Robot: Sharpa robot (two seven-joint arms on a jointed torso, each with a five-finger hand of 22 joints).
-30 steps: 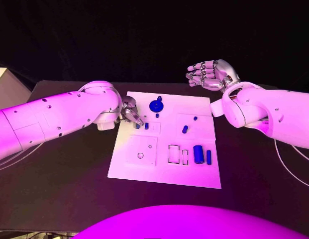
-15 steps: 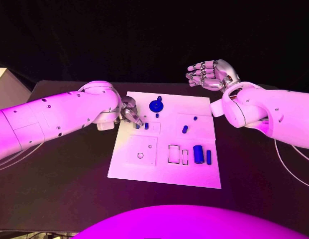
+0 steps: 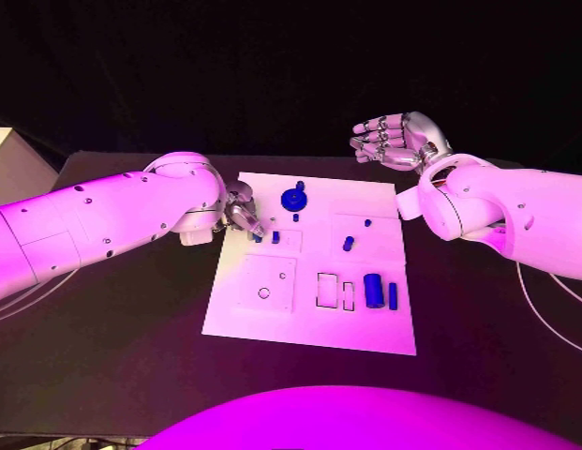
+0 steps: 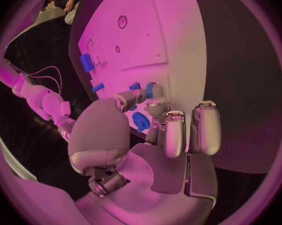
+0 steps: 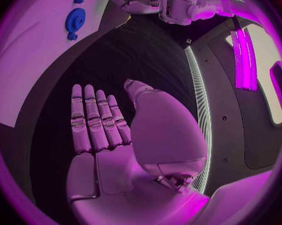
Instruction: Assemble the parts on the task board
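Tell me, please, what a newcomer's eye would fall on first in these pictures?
The white task board in the middle of the black table, dotted with small blue parts, the round blue gear at its far end. The left hand works at the board's left edge; the right hand is raised beyond it, holding nothing.

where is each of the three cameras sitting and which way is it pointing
Head view: on the robot's head, looking down at the task board; both white arms, left hand and right hand show.
Left wrist view: behind the left hand, facing the board and small blue parts.
Right wrist view: behind the right hand, facing the board's edge and the blue gear.
Shared: head and right wrist views both show the gear.
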